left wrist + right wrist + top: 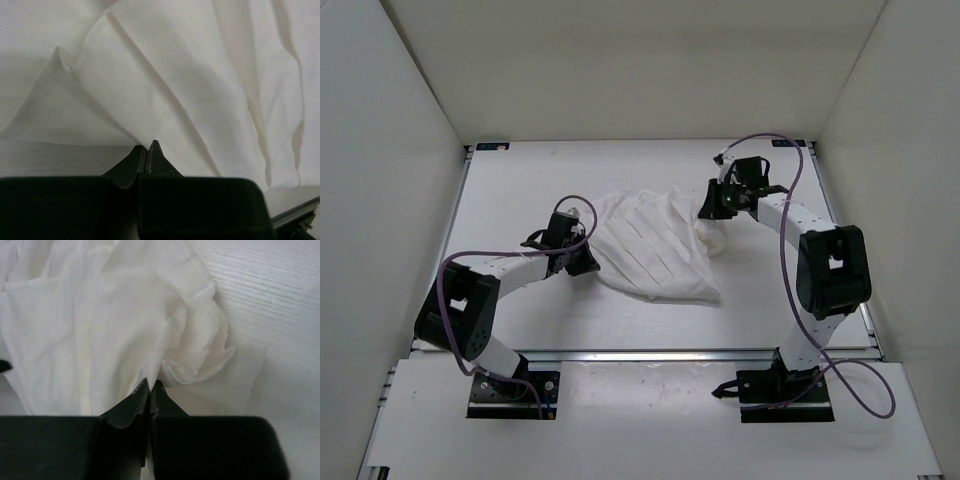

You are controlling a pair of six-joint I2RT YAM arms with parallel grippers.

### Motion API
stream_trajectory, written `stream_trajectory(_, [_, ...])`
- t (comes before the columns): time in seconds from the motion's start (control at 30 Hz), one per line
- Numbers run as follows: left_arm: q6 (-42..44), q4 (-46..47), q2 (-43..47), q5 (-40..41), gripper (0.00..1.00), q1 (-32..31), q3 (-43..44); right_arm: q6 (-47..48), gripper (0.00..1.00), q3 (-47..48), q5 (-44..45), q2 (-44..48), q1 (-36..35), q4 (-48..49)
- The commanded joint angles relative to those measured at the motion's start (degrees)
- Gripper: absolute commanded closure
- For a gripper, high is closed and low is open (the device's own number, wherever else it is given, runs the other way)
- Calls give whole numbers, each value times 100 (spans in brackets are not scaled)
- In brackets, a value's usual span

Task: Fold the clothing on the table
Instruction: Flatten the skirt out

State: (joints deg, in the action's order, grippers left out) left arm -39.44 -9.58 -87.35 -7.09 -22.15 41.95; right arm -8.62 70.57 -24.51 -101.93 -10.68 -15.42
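We have the left pincer [149,150] closed on the garment's [650,245] left edge and the right pincer [150,386] closed on its bunched right edge. Garment lies crumpled mid-bench [570,320].

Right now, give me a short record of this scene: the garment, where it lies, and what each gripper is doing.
clothing: white, pleated, spread out but rumpled, not yet folded
table: white top, garment lying near its middle
left gripper: shut, apparently pinching the garment's left edge
right gripper: shut, apparently pinching the far right corner, where the cloth is bunched
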Motion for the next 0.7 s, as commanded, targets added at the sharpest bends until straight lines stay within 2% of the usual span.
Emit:
stream_trajectory(0.0, [41, 335, -124, -178, 100, 123, 409, 62, 100, 527, -133, 32, 22, -189])
stream_trajectory(0.17, [594, -394, 174, 155, 100, 535, 1156, 352, 100, 1238, 420, 384, 267, -759])
stream_trajectory(0.23, [753, -710, 428, 86, 100, 1096, 1472, 396, 100, 1546, 421, 533, 408, -892])
stream_trajectory(0.3, [1051, -1008, 727, 128, 100, 1379, 1805, 301, 100, 1880, 369, 726, 680, -1015])
stream_trajectory(0.4, [1464, -1562, 799, 567, 100, 1328, 2831, 300, 100, 2206, 202, 963, 743, -1016])
stream_trajectory(0.53, [1528, -1748, 790, 700, 100, 1301, 3336, 449, 100, 2217, 691, 1227, 532, -876])
stream_trajectory(0.67, [1527, -1818, 781, 831, 100, 1643, 3267, 318, 100, 1680, 1028, 1518, 672, -795])
